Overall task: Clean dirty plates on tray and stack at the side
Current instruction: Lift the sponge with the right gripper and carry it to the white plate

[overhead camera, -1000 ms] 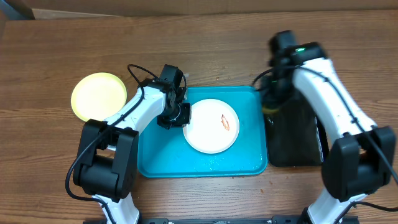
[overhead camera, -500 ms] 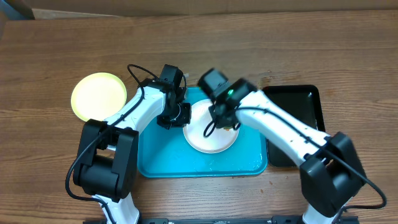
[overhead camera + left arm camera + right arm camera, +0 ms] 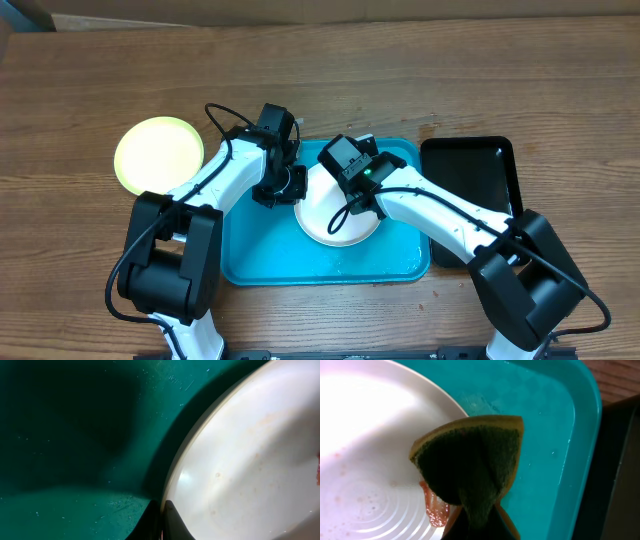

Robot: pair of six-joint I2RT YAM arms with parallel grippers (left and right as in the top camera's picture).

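Note:
A white plate [image 3: 325, 225] lies on the turquoise tray [image 3: 260, 255]. My left gripper [image 3: 291, 186] is shut on its left rim; in the left wrist view the dark fingertips [image 3: 169, 521] pinch the edge of the plate [image 3: 250, 455] over the tray floor [image 3: 75, 435]. My right gripper [image 3: 346, 211] hangs over the plate, shut on a sponge. The right wrist view shows the sponge [image 3: 470, 457], green face with a yellow edge, held in the gripper [image 3: 477, 522] just above an orange-red smear [image 3: 436, 509] on the plate [image 3: 365, 435]. A pale yellow plate [image 3: 158, 154] sits on the table, left of the tray.
A black tray [image 3: 470, 170] lies right of the turquoise tray, its dark edge [image 3: 630, 460] visible past the turquoise rim [image 3: 585, 425]. Bare wooden table [image 3: 400, 80] surrounds both trays. Both arms cross over the turquoise tray's upper half.
My right arm has swung left from over the black tray to the white plate, carrying the sponge. The left gripper and the plate have not moved.

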